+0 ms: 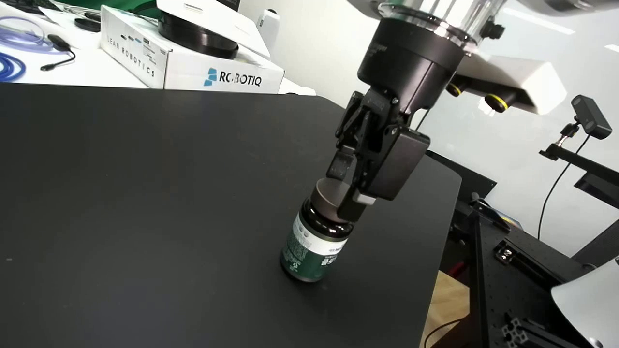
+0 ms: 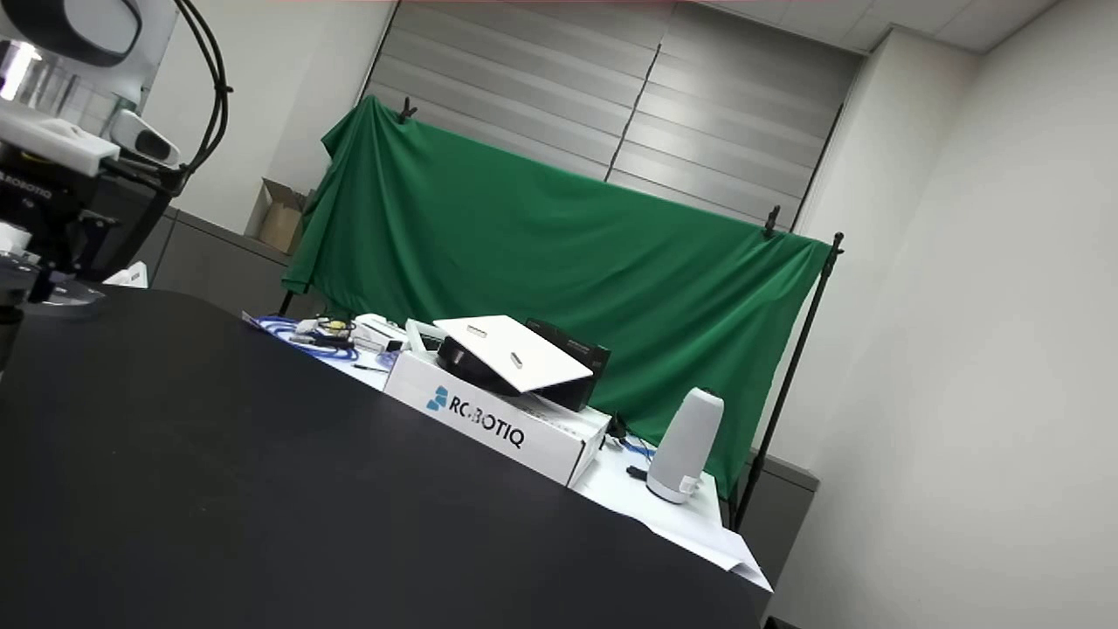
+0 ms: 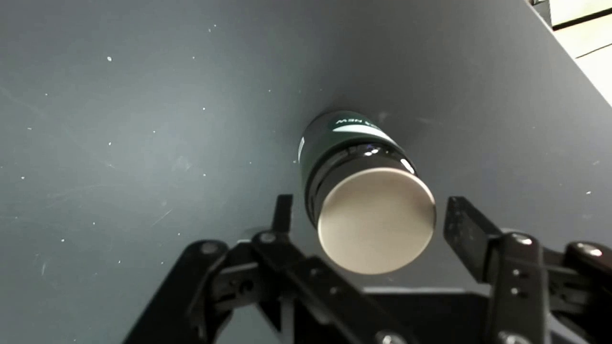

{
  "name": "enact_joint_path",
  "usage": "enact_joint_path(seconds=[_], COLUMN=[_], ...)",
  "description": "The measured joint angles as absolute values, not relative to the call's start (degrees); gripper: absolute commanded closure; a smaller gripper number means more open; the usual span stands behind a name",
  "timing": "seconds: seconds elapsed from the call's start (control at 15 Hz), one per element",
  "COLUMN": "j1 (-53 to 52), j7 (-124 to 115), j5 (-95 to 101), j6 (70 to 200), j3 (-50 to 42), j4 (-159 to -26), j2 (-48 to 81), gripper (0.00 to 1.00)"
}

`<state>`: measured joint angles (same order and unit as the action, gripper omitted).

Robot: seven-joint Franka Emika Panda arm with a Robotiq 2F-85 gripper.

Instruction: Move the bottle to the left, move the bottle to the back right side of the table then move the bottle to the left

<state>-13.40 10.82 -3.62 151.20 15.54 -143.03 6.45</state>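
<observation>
The bottle [image 1: 314, 246] stands upright on the black table [image 1: 145, 193], near the table's edge. It has a dark green label with a white band and a brown cap. In the wrist view the bottle [image 3: 377, 220] shows from above, its cap between the fingers. My gripper [image 1: 344, 186] is open, with its fingertips on either side of the cap. In the wrist view gaps show between the cap and both fingers of the gripper [image 3: 368, 210]. In an exterior view the gripper [image 2: 52, 253] is cut off at the picture's edge, and the bottle is not clearly visible there.
A white Robotiq box [image 1: 222, 75] with a black round item and a white plate on it stands on a white surface beyond the table. Blue cables [image 1: 9, 67] lie there too. A grey cylindrical device [image 2: 686, 445] stands near the box. A green cloth [image 2: 559, 262] hangs behind.
</observation>
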Motion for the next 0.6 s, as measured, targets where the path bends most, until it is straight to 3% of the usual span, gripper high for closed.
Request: enact_joint_path(seconds=[0.6], j1=[-13.7], j7=[10.0], j5=[-4.6], j6=[144.1], j3=[16.1], j4=[-142.6], j2=[-3.7], gripper=[0.0])
